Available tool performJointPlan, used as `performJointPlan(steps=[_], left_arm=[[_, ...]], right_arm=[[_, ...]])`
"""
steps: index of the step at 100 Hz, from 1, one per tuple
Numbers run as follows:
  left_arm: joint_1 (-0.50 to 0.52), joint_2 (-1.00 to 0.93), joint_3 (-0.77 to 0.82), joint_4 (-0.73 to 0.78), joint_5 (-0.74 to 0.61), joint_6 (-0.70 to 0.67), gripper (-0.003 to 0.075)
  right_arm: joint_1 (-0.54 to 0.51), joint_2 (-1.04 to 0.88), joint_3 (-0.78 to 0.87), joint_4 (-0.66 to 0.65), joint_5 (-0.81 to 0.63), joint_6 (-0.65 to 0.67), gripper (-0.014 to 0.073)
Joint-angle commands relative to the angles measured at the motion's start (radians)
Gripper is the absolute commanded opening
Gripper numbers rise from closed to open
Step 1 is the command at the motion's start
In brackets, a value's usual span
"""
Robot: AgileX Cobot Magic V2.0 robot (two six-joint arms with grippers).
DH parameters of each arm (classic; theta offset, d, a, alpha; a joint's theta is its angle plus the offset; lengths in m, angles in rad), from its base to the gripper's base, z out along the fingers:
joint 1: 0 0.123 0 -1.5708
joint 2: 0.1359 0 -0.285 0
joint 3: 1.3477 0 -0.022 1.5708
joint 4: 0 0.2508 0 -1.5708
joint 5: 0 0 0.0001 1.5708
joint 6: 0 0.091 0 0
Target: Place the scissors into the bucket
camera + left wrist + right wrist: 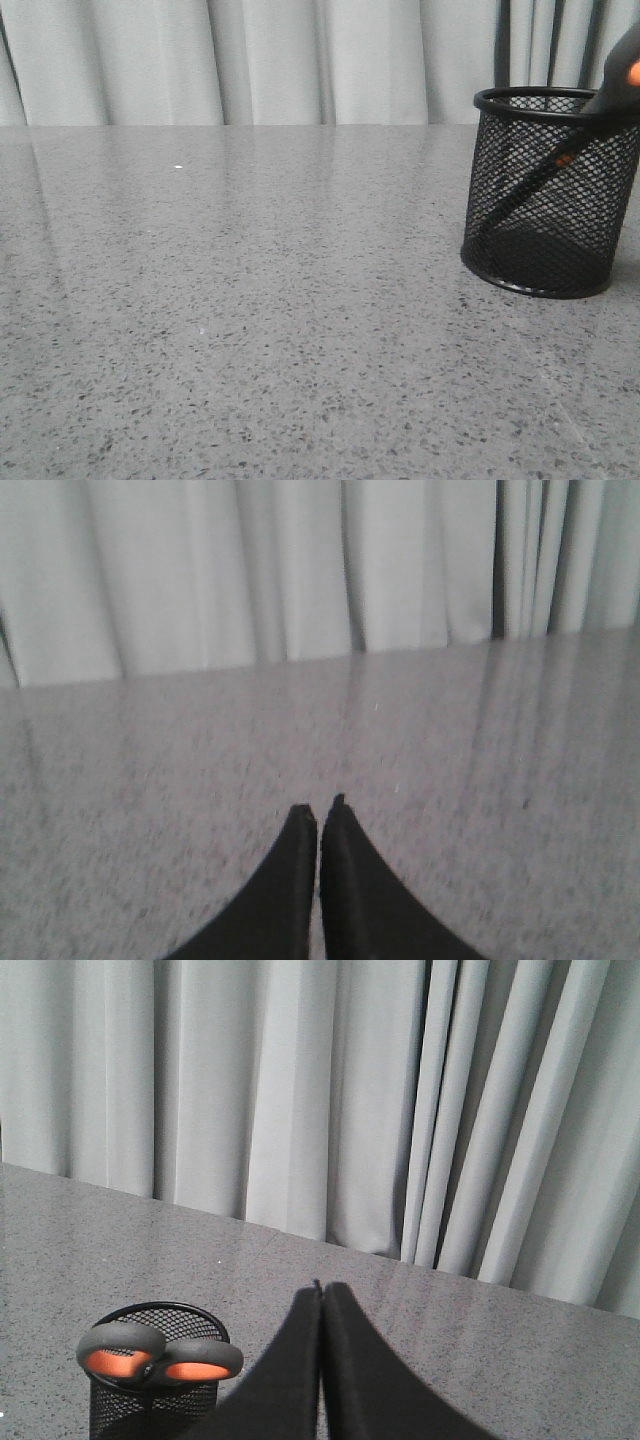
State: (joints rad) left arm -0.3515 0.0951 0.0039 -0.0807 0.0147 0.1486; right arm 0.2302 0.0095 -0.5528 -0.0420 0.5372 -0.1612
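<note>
Resting done: grey-handled, orange-lined scissors sit blades-down in the black wire-mesh cylindrical bucket, on the grey speckled table, right side.

Blades lean diagonally inside the mesh, handle loops poke above the rim, so the rim props them. My right gripper has its fingers pressed together on nothing, beside the bucket and clear of it. My left gripper is likewise closed and empty over bare table. I judge the task complete.

Bare table lies open left of the bucket, the lone obstacle.
</note>
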Motion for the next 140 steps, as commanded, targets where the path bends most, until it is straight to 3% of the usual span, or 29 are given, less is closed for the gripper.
performJointPlan(steps=[1,11,32,110,119,128,140], left_arm=[[0.056,-0.038,0.046,0.058,0.109,-0.024,-0.0020],[0.136,-0.104,0.046,0.048,0.256,-0.024,-0.0020],[0.224,-0.128,0.046,0.049,0.267,-0.024,-0.0020],[0.225,-0.128,0.046,0.049,0.267,-0.024,-0.0020],[0.225,-0.128,0.046,0.049,0.267,-0.024,-0.0020],[0.225,-0.128,0.046,0.049,0.267,-0.024,-0.0020],[0.225,-0.128,0.046,0.049,0.267,-0.024,-0.0020]], right_arm=[[-0.006,0.018,-0.022,-0.012,-0.086,-0.010,-0.0051],[-0.006,0.018,-0.022,-0.012,-0.086,-0.010,-0.0051],[-0.006,0.018,-0.022,-0.012,-0.084,-0.010,-0.0051],[-0.006,0.018,-0.020,-0.021,-0.067,-0.010,-0.0051],[-0.015,0.008,0.021,-0.121,-0.055,0.016,-0.0051],[-0.052,0.006,0.118,-0.127,-0.099,0.134,-0.0051],[-0.140,0.006,0.322,-0.130,-0.286,0.233,-0.0051]])
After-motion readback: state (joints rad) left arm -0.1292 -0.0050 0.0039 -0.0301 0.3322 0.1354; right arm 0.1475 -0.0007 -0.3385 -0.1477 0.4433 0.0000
